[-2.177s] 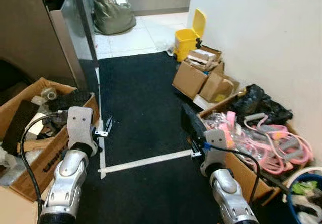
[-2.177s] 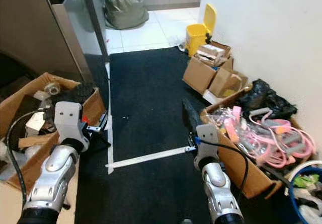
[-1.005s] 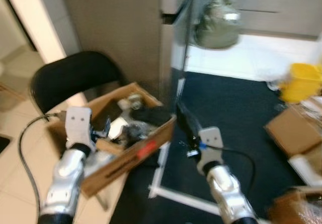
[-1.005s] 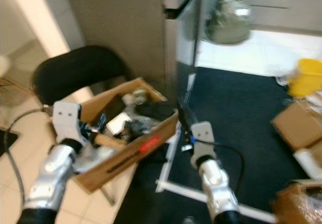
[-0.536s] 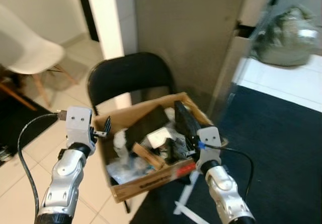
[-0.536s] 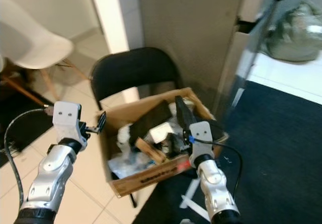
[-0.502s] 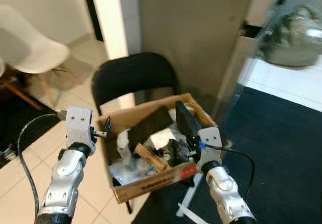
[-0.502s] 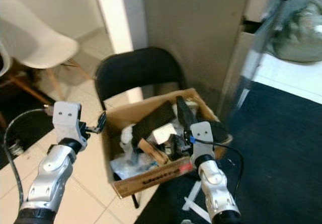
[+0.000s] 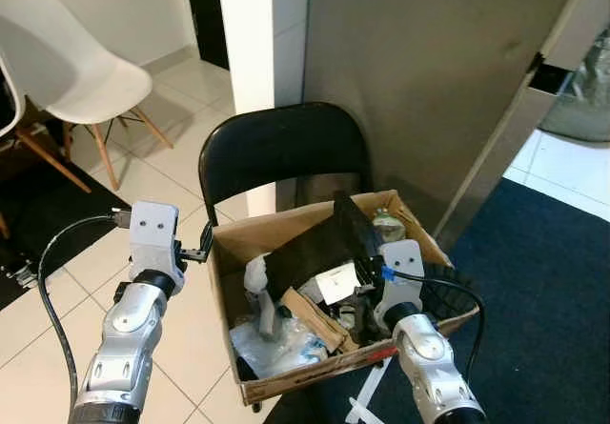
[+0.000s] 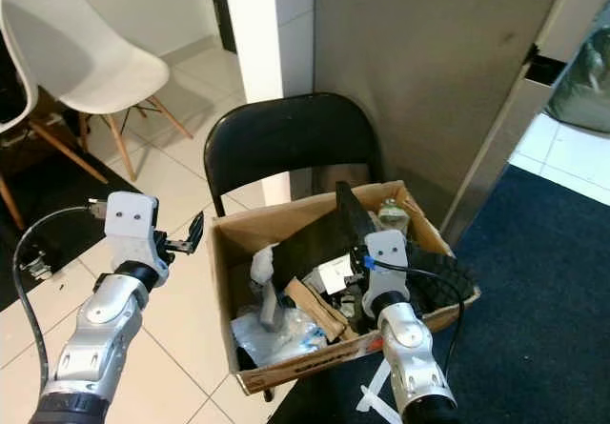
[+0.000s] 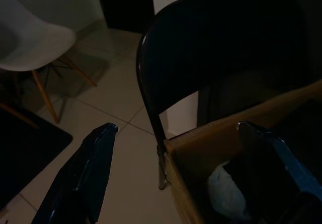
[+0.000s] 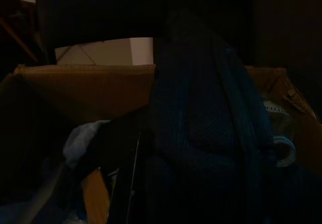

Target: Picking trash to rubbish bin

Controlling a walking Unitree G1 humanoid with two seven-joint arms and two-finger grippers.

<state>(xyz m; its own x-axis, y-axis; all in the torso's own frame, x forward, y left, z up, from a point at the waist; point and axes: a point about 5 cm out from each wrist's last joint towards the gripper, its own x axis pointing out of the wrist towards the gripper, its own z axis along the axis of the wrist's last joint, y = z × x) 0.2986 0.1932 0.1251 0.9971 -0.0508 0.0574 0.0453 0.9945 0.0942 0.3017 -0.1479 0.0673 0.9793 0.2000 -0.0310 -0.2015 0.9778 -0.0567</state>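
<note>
An open cardboard box [image 9: 284, 223] full of trash rests on a black folding chair [image 9: 276, 148]. Inside lie white crumpled paper [image 9: 257, 273], a wooden strip [image 9: 311, 315], clear plastic [image 9: 276, 344], a black slab [image 9: 303, 252] and a small jar [image 9: 384, 224]. My left gripper [image 9: 204, 244] is open, held just outside the box's left wall, its fingers [image 11: 95, 158] wide apart with nothing between them. My right gripper [image 9: 342, 205] is shut and empty, its black fingers raised over the box's middle.
A white chair [image 9: 67, 71] stands on the tiled floor at the far left. A white pillar [image 9: 262, 33] and a grey panel [image 9: 429, 62] rise behind the folding chair. Dark carpet [image 9: 553, 281] lies to the right. A black mat [image 9: 38, 205] covers the floor on the left.
The camera has swung left: the carpet corridor slid out of view and the chair with the box came to the centre. Both arms keep the same pose.
</note>
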